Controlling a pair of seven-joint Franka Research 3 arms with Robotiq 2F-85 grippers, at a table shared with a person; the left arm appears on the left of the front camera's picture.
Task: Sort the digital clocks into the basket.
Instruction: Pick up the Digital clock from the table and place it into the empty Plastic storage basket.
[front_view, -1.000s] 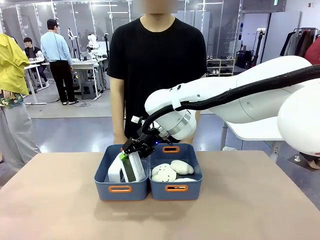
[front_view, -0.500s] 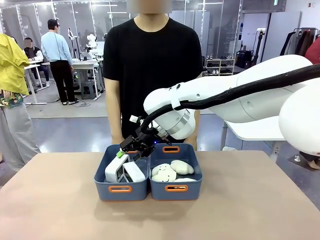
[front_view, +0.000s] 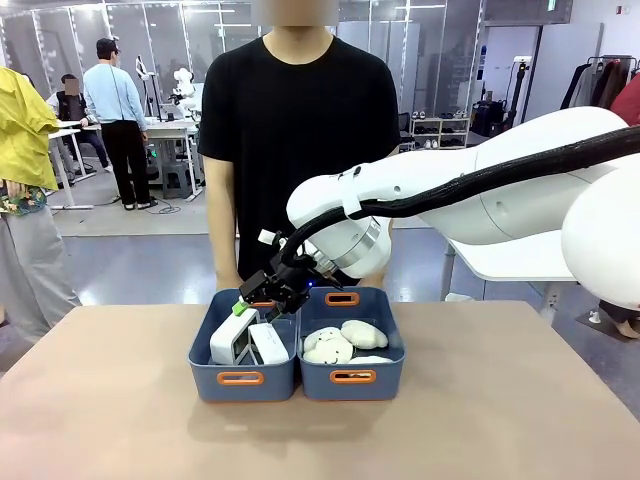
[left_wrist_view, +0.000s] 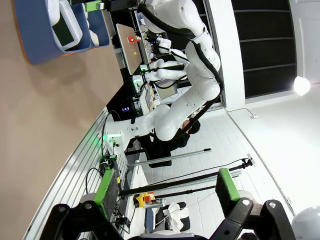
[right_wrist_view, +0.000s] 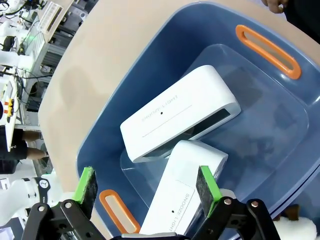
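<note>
Two white digital clocks lie in the left blue basket (front_view: 243, 380): one (right_wrist_view: 175, 113) on its side, the other (right_wrist_view: 180, 195) leaning against it, nearer my fingers. In the front view they sit side by side (front_view: 234, 338) (front_view: 268, 343). My right gripper (front_view: 258, 303) hovers just above them, open, its green pads (right_wrist_view: 86, 185) apart with nothing between; from the wrist the gripper (right_wrist_view: 146, 186) looks at a slant into the basket (right_wrist_view: 125, 90). My left gripper (left_wrist_view: 164, 189) is open, held off to the side, empty, with the basket (left_wrist_view: 35, 40) far off.
The right blue bin (front_view: 352, 378) holds lumpy white cloud-shaped items (front_view: 344, 340). A person in a black shirt (front_view: 300, 130) stands right behind the bins at the table's far edge. Bare tabletop (front_view: 120, 430) spreads in front and to both sides.
My right gripper let go of the second clock; it dropped from upright between my fingers to lying in the basket beside the first. The gripper has lifted slightly.
</note>
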